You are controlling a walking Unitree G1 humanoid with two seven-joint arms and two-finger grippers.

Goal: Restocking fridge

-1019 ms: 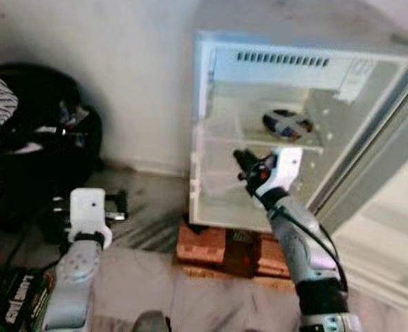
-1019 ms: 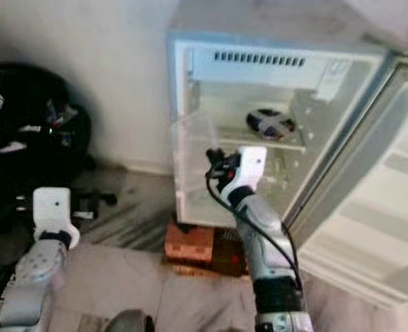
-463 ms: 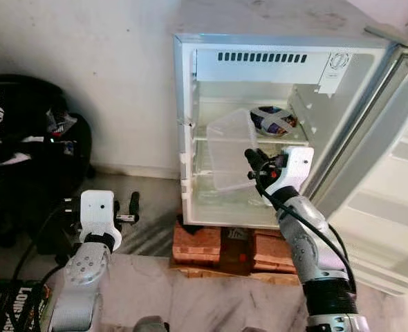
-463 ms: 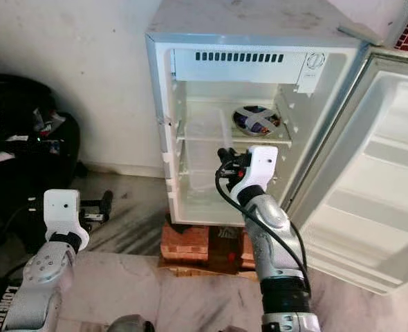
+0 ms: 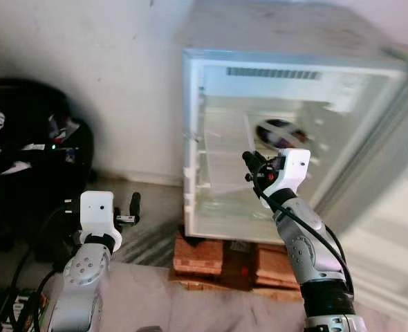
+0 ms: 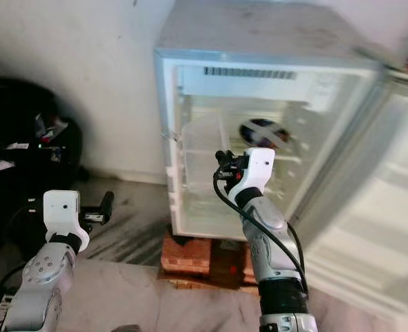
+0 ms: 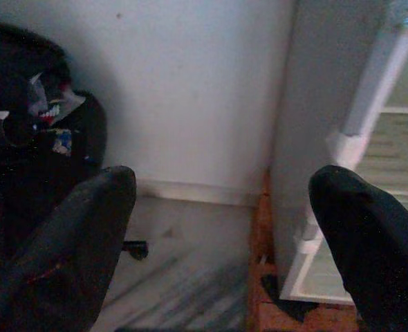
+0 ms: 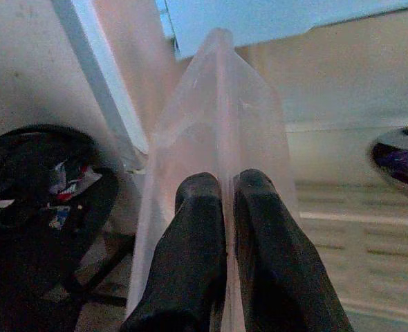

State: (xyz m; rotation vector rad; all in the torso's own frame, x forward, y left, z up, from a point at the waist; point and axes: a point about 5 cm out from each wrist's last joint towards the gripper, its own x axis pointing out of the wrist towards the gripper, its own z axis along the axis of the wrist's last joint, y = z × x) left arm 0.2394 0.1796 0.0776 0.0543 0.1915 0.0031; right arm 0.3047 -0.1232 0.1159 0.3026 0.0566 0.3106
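Note:
A small white fridge (image 5: 190, 138) stands open, with a dark patterned bowl (image 5: 279, 131) on its upper shelf. My right gripper (image 8: 225, 200) is shut on the edge of a clear plastic container (image 8: 218, 104). It holds the container upright in the fridge's opening, left of the bowl, at shelf height (image 6: 202, 149). My left gripper (image 7: 221, 228) is open with nothing between its fingers. It is held low to the left of the fridge, over the floor.
The fridge rests on red bricks (image 5: 200, 252). Its door (image 5: 391, 207) swings open to the right. A black office chair stands against the wall at the left. Grey marble floor (image 5: 149, 228) lies between the chair and the fridge.
The camera has shifted and the picture is blurred. My right gripper still holds the clear container in the fridge's opening. The left arm has moved a little.

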